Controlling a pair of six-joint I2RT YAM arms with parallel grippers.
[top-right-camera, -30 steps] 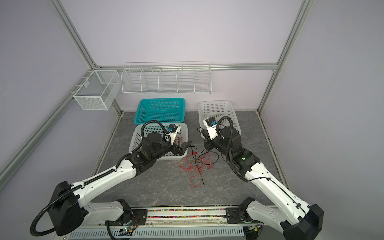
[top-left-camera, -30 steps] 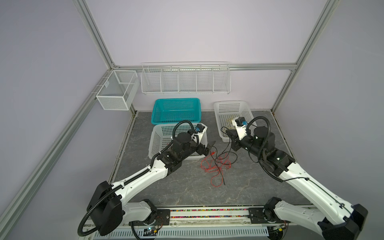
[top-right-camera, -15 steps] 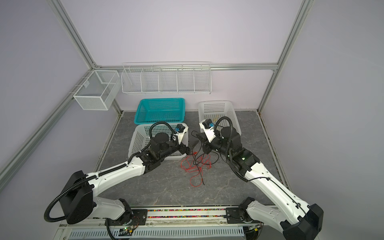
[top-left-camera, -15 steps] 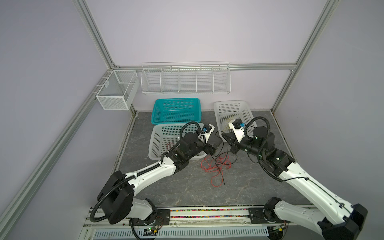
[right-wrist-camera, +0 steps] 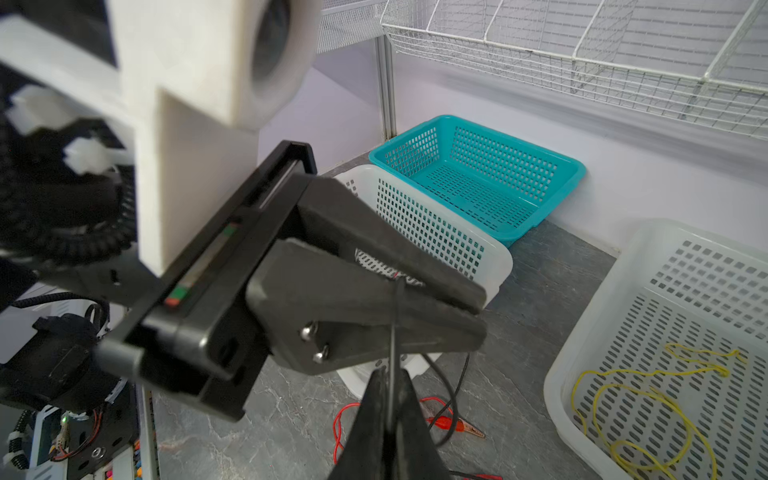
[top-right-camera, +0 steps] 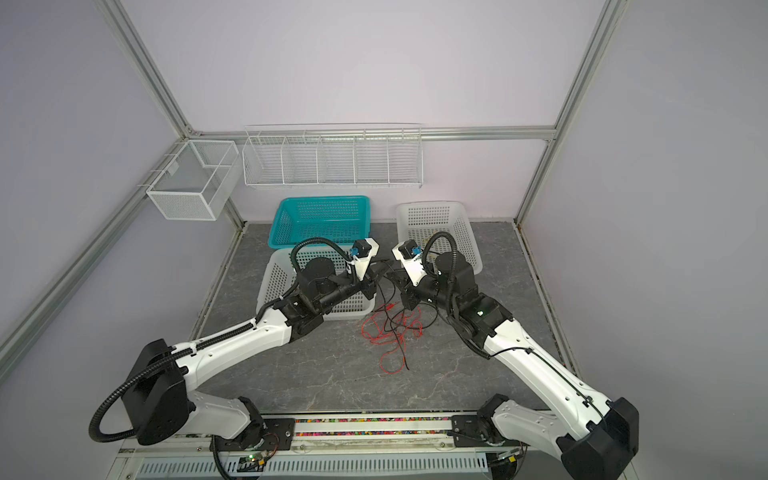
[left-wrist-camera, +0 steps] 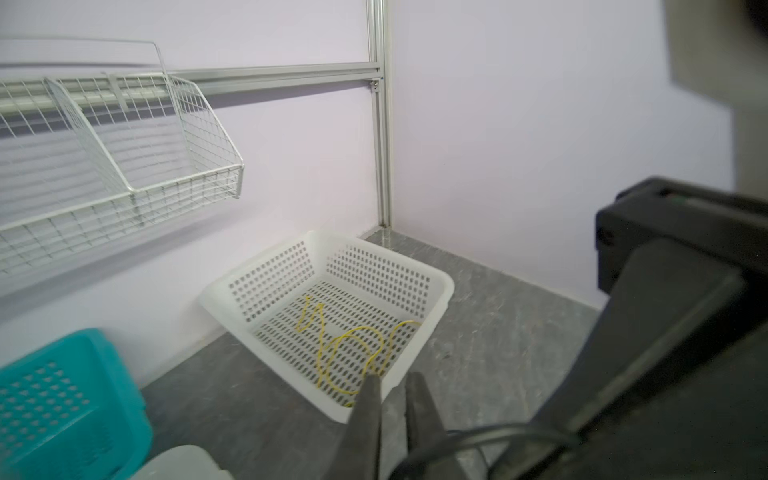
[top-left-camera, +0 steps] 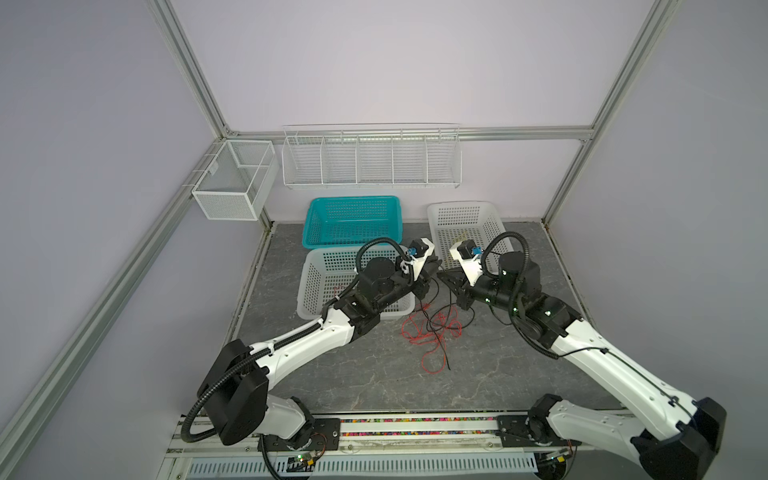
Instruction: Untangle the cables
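Observation:
A tangle of red and black cables (top-left-camera: 432,332) (top-right-camera: 390,328) lies on the grey floor between the arms. Both grippers meet well above it, tip to tip. My left gripper (top-left-camera: 434,272) (top-right-camera: 383,270) (left-wrist-camera: 395,382) (right-wrist-camera: 482,311) is shut on a thin black cable (right-wrist-camera: 392,328). The same strand runs straight down into my right gripper (right-wrist-camera: 388,374) (top-left-camera: 446,279) (top-right-camera: 393,276), whose jaws are shut on it. A red alligator clip (right-wrist-camera: 449,424) lies on the floor below. A yellow cable (left-wrist-camera: 353,336) (right-wrist-camera: 648,399) lies alone in the white basket (top-left-camera: 494,232) at the back right.
A teal basket (top-left-camera: 353,220) stands against the back wall, and a second white basket (top-left-camera: 328,286) sits in front of it, under the left arm. A wire shelf (top-left-camera: 370,158) and a mesh box (top-left-camera: 232,183) hang on the walls above.
My left arm swung right until its gripper met the right gripper, and its jaws went from wide open to shut on the black cable. The right arm barely moved.

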